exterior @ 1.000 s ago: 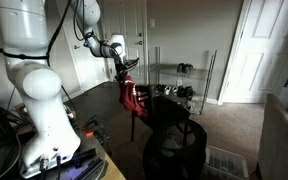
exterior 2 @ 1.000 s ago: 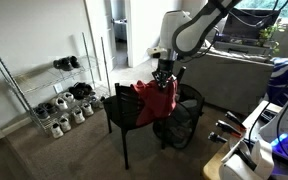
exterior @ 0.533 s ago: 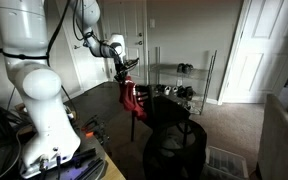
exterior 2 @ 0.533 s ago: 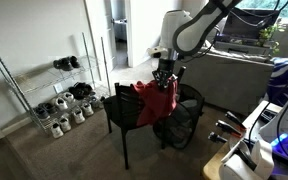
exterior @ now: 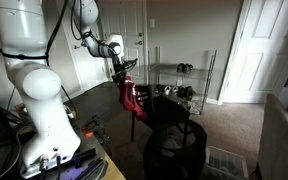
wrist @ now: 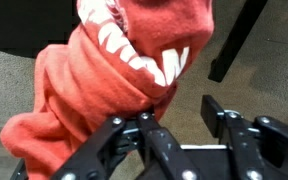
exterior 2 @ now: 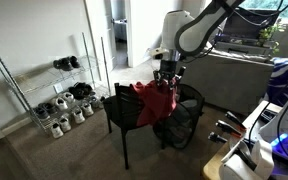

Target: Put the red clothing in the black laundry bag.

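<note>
While the gripper (exterior 2: 165,76) hung over the black chair (exterior 2: 120,108), the red clothing (exterior 2: 154,102) draped from it down against the chair, just beside the black laundry bag (exterior 2: 182,127). At the wrist, the cloth (white lettering showing) bunched against one of the fingers (wrist: 134,128). We saw a gap between them and they were not gripping.

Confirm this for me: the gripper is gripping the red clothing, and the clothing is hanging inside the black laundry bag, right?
No. The gripper is not gripping the red clothing, and the clothing hangs by the black chair, outside the black laundry bag. An exterior view shows the clothing and the bag clearly apart.
</note>
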`<move>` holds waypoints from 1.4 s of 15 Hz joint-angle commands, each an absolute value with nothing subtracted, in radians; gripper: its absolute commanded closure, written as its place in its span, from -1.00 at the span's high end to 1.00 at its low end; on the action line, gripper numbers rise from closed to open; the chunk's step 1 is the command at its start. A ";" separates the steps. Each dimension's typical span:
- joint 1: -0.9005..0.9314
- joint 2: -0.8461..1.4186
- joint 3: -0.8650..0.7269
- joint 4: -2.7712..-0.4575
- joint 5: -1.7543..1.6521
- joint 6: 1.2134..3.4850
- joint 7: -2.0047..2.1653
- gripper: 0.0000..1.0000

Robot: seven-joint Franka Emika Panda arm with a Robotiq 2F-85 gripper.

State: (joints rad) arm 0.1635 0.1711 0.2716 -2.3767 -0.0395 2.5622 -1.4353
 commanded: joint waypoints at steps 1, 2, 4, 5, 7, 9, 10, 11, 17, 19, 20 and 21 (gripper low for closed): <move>0.164 0.172 0.272 -2.374 -0.040 2.560 -1.434 0.07; 0.164 0.172 0.272 -2.374 -0.040 2.560 -1.434 0.07; 0.165 0.165 0.271 -2.379 -0.042 2.550 -1.428 0.59; 0.165 0.161 0.271 -2.378 -0.040 2.529 -1.426 0.70; 0.168 0.149 0.272 -2.383 -0.040 2.493 -1.422 0.94; 0.175 0.116 0.273 -2.413 -0.046 2.497 -1.407 1.00; 0.177 0.098 0.275 -2.429 -0.043 2.500 -1.406 1.00; 0.180 0.081 0.277 -2.440 -0.040 2.500 -1.409 1.00; 0.195 0.000 0.269 -2.460 -0.038 2.498 -1.409 1.00; 0.201 -0.003 0.265 -2.460 -0.042 2.493 -1.395 1.00; 0.201 0.014 0.261 -2.442 -0.045 2.485 -1.391 1.00; 0.198 0.037 0.256 -2.420 -0.050 2.481 -1.387 1.00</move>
State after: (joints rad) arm 0.1889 0.0306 0.2730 -2.4282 -0.0395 2.4879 -1.4195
